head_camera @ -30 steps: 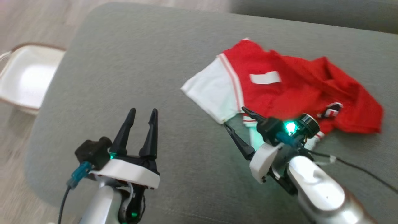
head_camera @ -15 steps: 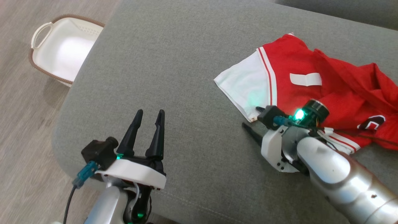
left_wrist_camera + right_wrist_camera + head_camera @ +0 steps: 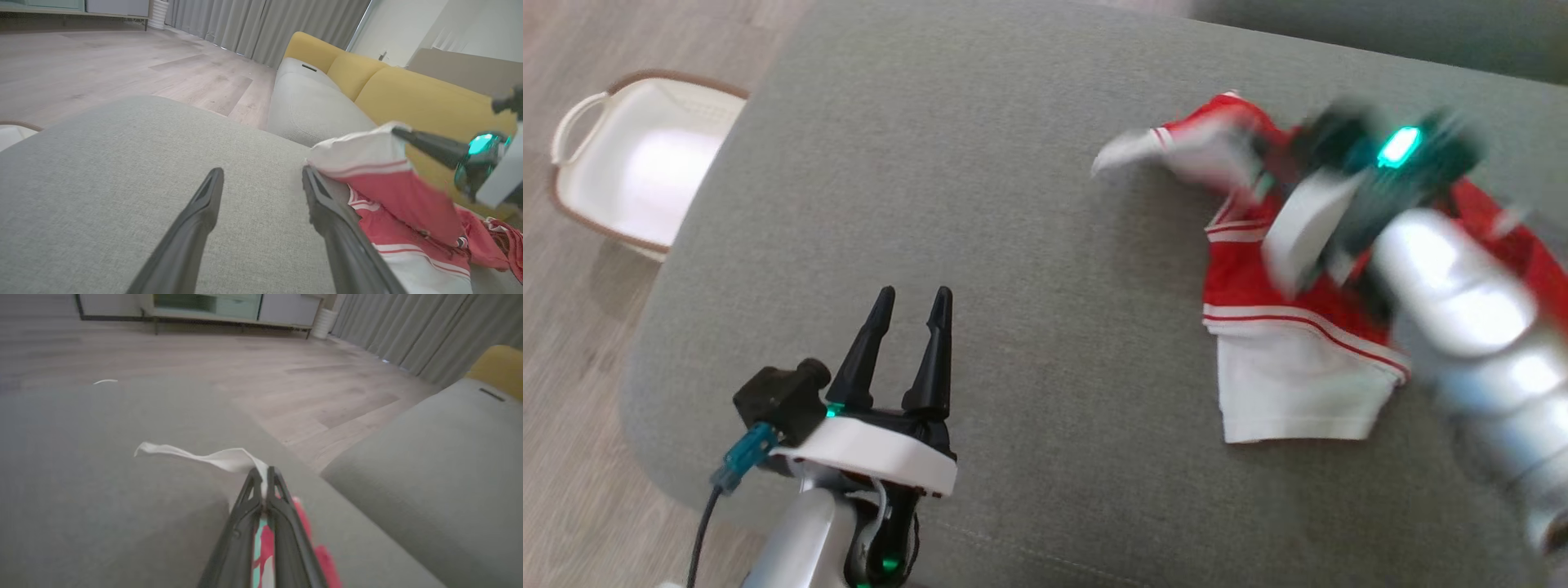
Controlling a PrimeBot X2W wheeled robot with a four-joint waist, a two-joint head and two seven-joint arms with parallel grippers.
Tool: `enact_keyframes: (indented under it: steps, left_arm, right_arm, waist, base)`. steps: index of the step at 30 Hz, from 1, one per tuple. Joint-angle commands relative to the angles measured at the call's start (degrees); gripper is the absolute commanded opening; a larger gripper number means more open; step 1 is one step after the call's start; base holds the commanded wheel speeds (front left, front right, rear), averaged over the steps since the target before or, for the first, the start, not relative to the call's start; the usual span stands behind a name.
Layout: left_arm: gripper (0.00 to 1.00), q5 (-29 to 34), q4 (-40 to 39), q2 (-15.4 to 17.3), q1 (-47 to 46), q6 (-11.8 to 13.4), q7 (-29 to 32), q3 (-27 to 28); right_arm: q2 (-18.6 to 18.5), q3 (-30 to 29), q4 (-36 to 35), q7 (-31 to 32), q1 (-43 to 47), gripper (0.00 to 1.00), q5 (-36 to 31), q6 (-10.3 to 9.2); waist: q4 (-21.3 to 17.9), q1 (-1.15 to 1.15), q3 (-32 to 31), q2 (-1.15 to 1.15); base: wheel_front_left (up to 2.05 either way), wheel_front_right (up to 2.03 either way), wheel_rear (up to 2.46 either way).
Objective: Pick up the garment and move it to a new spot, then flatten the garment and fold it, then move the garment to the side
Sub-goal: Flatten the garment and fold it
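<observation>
our right pincer [image 3: 264,473] is clamped shut on a white sleeve corner of the red-and-white garment [image 3: 1290,384], holding that corner up off the grey cushion [image 3: 980,163]; the arm is blurred in the head view. the rest of the garment lies crumpled on the cushion's right side, a white panel nearest the cushion's near edge. our left pincer [image 3: 912,296] hovers over the cushion's near left, fingers spread wide, empty. a white basket [image 3: 654,90] sits on the floor off the cushion's left edge.
</observation>
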Motion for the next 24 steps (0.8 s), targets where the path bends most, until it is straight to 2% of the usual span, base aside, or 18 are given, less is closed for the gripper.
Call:
enact_keyframes:
  steps: [1,5,9,13,14,15,19,24]
  left_arm:
    - [1.00,0.30,-1.97,0.26,-2.34,0.01,-0.30,1.86]
    - [1.00,0.09,-2.41,0.26,-3.16,-0.18,-0.30,1.04]
    - [1.00,-0.37,-2.77,0.26,-4.37,-0.42,-0.30,-0.12]
    - [1.00,-0.83,-2.92,0.26,-5.28,-0.26,-0.30,-0.53]
    - [1.00,-0.92,-2.91,0.26,-5.43,-0.24,-0.30,-0.65]
    - [1.00,-0.98,-2.90,0.26,-5.53,-0.22,-0.30,-0.74]
    - [1.00,-1.06,-2.95,0.26,-5.63,0.09,-0.30,-0.55]
    - [1.00,-0.79,-2.71,0.26,-5.97,0.03,-0.30,-0.11]
  right_arm:
    - [-1.48,-1.72,-1.93,-0.43,-3.60,0.00,0.56,-0.05]
    - [-6.72,-5.82,-0.95,1.38,-10.38,0.00,-0.25,-0.05]
    - [-12.46,-9.18,3.11,2.56,-17.34,0.00,-2.83,-0.05]
    - [-15.49,-13.27,9.42,2.19,-23.93,0.00,-7.23,-0.05]
    - [-15.83,-14.49,11.14,2.06,-25.16,0.90,-8.63,-0.05]
    - [-15.84,-15.71,12.84,2.03,-26.10,1.00,-9.73,-0.05]
    - [-13.49,-19.50,17.36,1.00,-28.11,1.00,-12.21,-0.05]
    - [-10.19,-19.71,19.35,-1.65,-27.19,1.00,-13.03,-0.05]
  waist:
    - [-0.75,0.00,0.26,0.00]
    - [-1.24,0.00,1.80,0.00]
    - [-0.33,0.00,3.73,0.00]
    - [0.34,0.00,5.48,0.00]
    - [0.47,0.00,5.76,0.00]
    - [0.54,0.00,5.95,0.00]
    - [-0.14,0.00,6.33,0.00]
    - [-2.12,0.00,5.75,0.00]
  base:
    - [0.00,0.00,0.00]
    - [0.00,0.00,0.00]
    - [0.00,0.00,0.00]
    - [0.00,0.00,0.00]
    - [0.00,0.00,0.00]
    - [0.00,0.00,0.00]
    - [0.00,0.00,0.00]
    - [0.00,0.00,0.00]
